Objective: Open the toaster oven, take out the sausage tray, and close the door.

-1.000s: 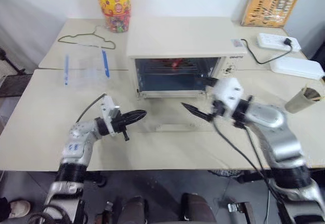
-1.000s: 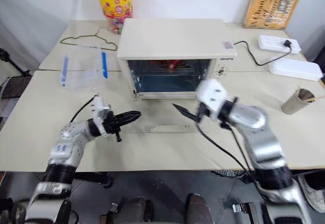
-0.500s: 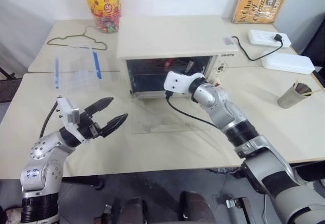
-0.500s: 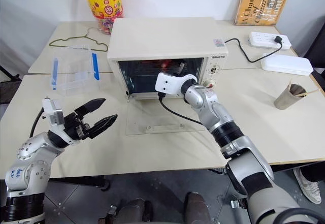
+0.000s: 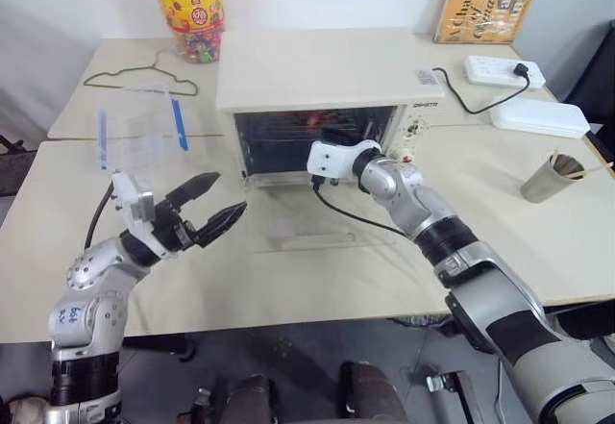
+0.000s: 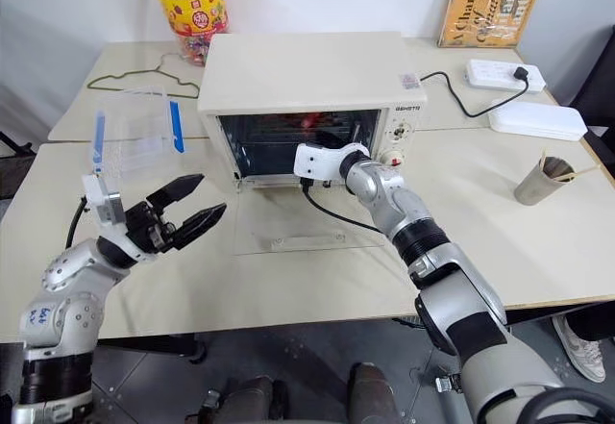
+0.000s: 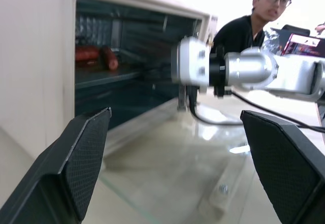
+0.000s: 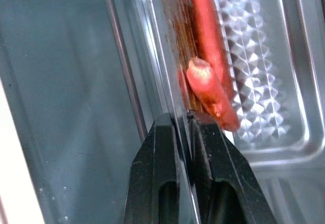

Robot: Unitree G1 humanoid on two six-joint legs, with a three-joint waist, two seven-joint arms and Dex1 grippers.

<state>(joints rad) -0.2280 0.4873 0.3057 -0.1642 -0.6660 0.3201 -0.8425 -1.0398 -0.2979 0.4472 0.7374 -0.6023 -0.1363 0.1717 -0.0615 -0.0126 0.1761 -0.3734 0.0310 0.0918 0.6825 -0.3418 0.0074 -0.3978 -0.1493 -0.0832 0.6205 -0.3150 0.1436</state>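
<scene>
The cream toaster oven (image 5: 327,68) stands mid-table. Its glass door (image 5: 317,220) lies folded down flat on the table. My right gripper (image 8: 184,127) reaches level into the oven's mouth and is shut on the thin front rim of the silver sausage tray (image 8: 264,82). Reddish sausages (image 8: 208,89) lie just past the fingers. In the head views the oven hides those fingers; the white wrist block (image 5: 332,158) shows at the opening. My left gripper (image 5: 227,193) hovers open and holds nothing, off the door's left side, pointing toward the oven.
A clear plastic box with blue latches (image 5: 139,126), a wire hanger (image 5: 139,73) and a candy jar (image 5: 187,11) stand at the back left. A book (image 5: 485,6), power strip (image 5: 495,70), white case (image 5: 538,116) and paper cup (image 5: 548,176) are on the right. A person (image 7: 254,16) sits beyond the table.
My right arm has reached forward into the oven and shut on the tray's rim. The left gripper has opened and drawn back and up from the door.
</scene>
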